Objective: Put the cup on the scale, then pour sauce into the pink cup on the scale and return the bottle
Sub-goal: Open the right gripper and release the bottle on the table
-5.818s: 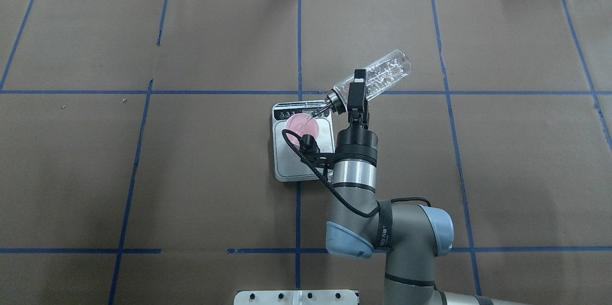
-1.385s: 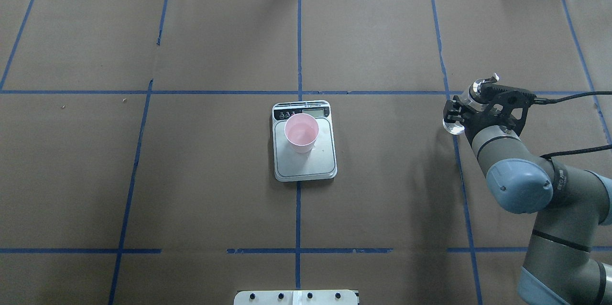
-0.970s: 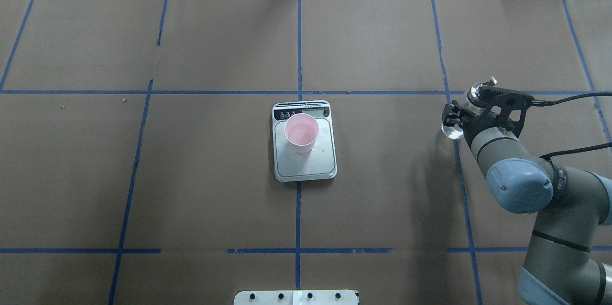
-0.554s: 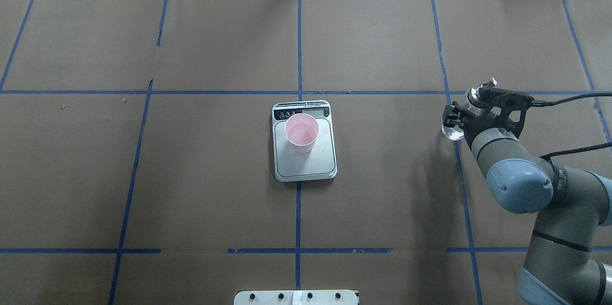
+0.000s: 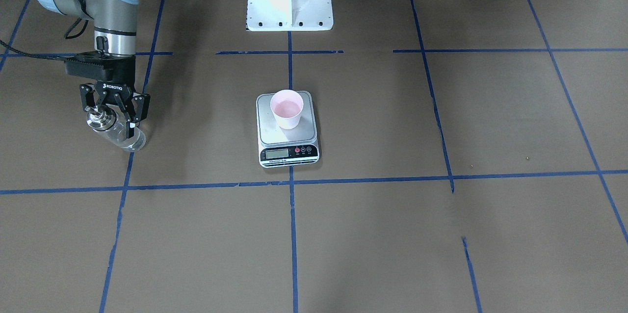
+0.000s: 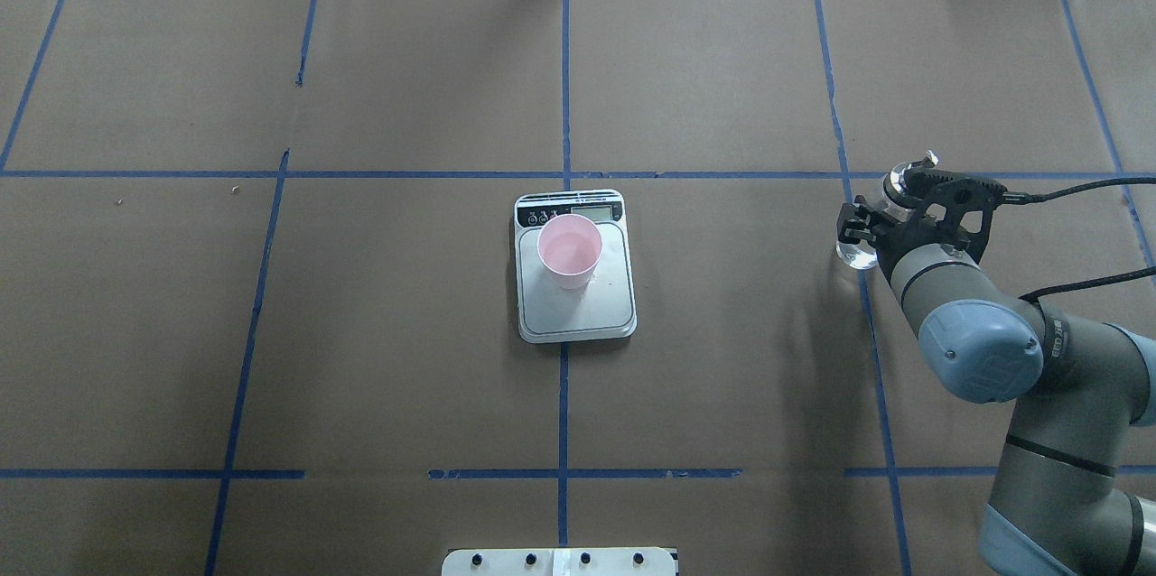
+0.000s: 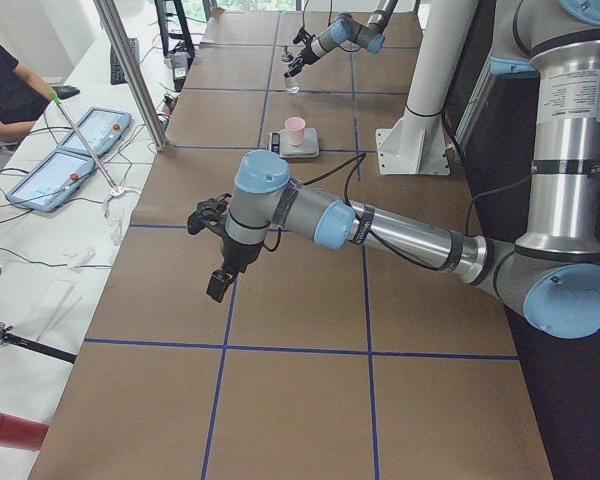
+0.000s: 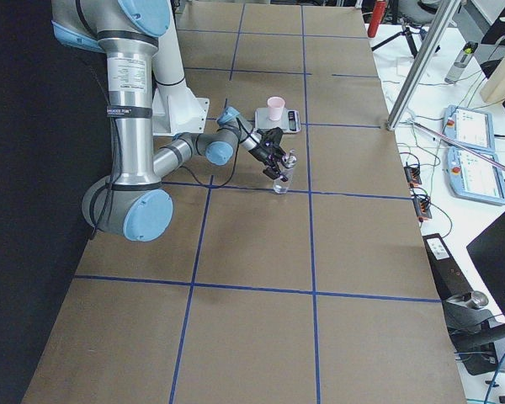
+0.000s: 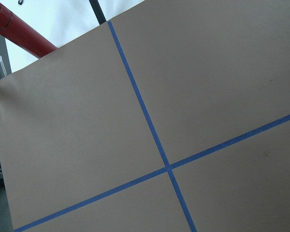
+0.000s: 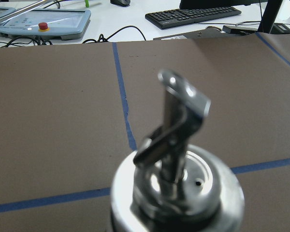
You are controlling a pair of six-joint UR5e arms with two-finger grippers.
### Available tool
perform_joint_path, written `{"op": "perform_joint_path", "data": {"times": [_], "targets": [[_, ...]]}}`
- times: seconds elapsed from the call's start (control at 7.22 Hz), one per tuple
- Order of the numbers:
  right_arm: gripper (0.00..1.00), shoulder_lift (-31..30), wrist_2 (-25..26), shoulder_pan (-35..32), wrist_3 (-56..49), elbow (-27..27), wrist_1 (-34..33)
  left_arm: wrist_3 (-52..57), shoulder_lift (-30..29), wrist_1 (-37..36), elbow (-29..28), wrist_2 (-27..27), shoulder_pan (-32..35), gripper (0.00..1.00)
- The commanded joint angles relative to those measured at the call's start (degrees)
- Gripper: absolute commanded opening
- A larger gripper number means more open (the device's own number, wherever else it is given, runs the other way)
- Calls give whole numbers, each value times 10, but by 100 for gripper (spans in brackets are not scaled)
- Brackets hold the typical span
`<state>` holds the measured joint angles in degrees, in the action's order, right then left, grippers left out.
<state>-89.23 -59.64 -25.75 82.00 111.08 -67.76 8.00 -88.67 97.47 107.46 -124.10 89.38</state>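
Observation:
The pink cup (image 5: pixel 287 109) stands upright on the silver scale (image 5: pixel 267 130) at the table's middle, with liquid in its bottom; it also shows from above as the cup (image 6: pixel 569 251) on the scale (image 6: pixel 587 314). Far to the robot's right, the clear glass bottle (image 5: pixel 122 137) is tilted with its base at or just above the paper. My right gripper (image 5: pixel 112 119) comes down from above and is shut on the bottle's upper part. The right wrist view is filled by the bottle's metal cap and spout (image 10: pixel 179 193). My left gripper (image 7: pixel 212 250) hangs over bare paper, and it is open.
Blue tape lines grid the brown paper. The robot's white base (image 5: pixel 289 4) stands behind the scale. A red cylinder (image 9: pixel 19 34) lies beyond the table's left end. Operator consoles (image 8: pixel 471 160) and a person's arm (image 7: pixel 10 95) are off the table's ends.
The bottle was tilted over the cup, pouring; now it is far to the right. Over the last second the right gripper sank slightly with it.

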Motion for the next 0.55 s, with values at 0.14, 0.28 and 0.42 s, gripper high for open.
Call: {"op": "perform_joint_path", "data": {"times": [0.14,0.28,0.42], "targets": [[0,0,-7,0,0,-1,0,0,-4,-17,8,1,1,100],[15,-1,-7,-1,0,-1,0,0,-4,-25,15,1,1,100],[38,-2,-7,-1,-3,-3,0,0,-4,-25,16,0,1,100]]}}
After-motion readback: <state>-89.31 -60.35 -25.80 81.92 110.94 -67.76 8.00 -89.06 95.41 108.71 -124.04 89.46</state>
